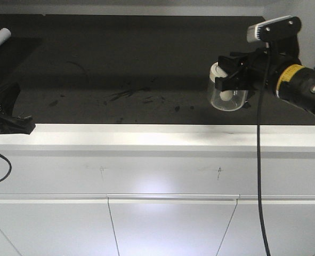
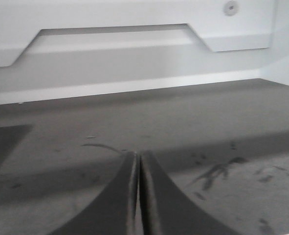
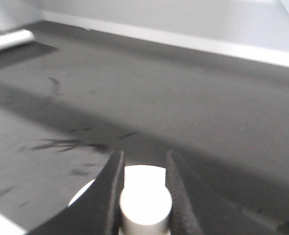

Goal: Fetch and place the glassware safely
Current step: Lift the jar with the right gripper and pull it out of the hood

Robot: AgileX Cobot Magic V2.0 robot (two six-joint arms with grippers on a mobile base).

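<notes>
While the right gripper (image 3: 144,178) clamps its two black fingers on the white knob of the glass jar (image 1: 227,99), the jar hangs at the right side of the dark countertop (image 1: 120,64), behind its white front edge; whether its base touches the surface I cannot tell. The left gripper (image 2: 138,166) has its fingers pressed together over the counter's left side. A yellow band (image 1: 289,79) on the right wrist bears dark marks too small to read.
</notes>
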